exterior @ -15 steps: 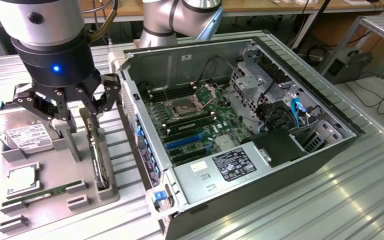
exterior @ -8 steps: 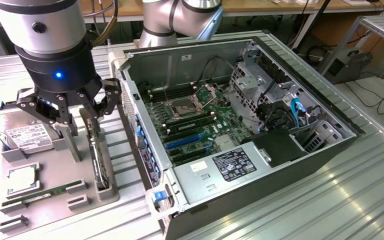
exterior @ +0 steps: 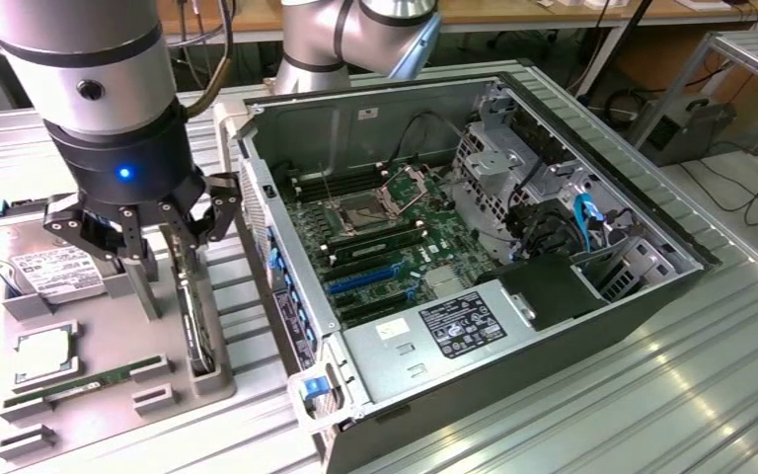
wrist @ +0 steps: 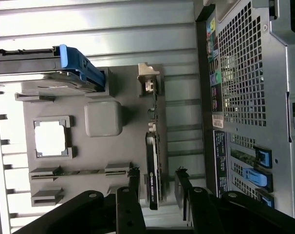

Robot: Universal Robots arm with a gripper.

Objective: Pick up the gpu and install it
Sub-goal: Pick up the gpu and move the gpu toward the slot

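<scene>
Black fingers (wrist: 133, 181) of the gripper (wrist: 156, 176) spread wide, one on each side of the gpu (wrist: 154, 161), with a visible gap on the side toward the computer case and nothing pinched. Card standing on its long edge in a slot of the grey tray (wrist: 128, 141), thin and dark, straddled at the end away from its silver bracket (wrist: 148, 78). Just beside it on the same tray, a raised grey block (wrist: 102, 118). Further across the tray, a square processor chip (wrist: 51, 138) lying flat in its frame and a narrow green memory stick (wrist: 79, 171) held between two small holders. At the tray's far end from the case, in the exterior view, a silver hard drive (exterior: 52, 267) with a white label, lying flat. Ribbed metal desk (exterior: 643, 395) beneath everything. Toward the exterior view's right, close to the tray, an open computer case (exterior: 352, 128) lying on its side, with the green motherboard (exterior: 379, 237) exposed, blue slots near its lower part, a labelled power supply (exterior: 465, 326) at the near end and cables around the drive bays. Beyond the desk, a wooden bench (exterior: 524, 12) along the back and loose cables on the floor at the exterior view's right.
</scene>
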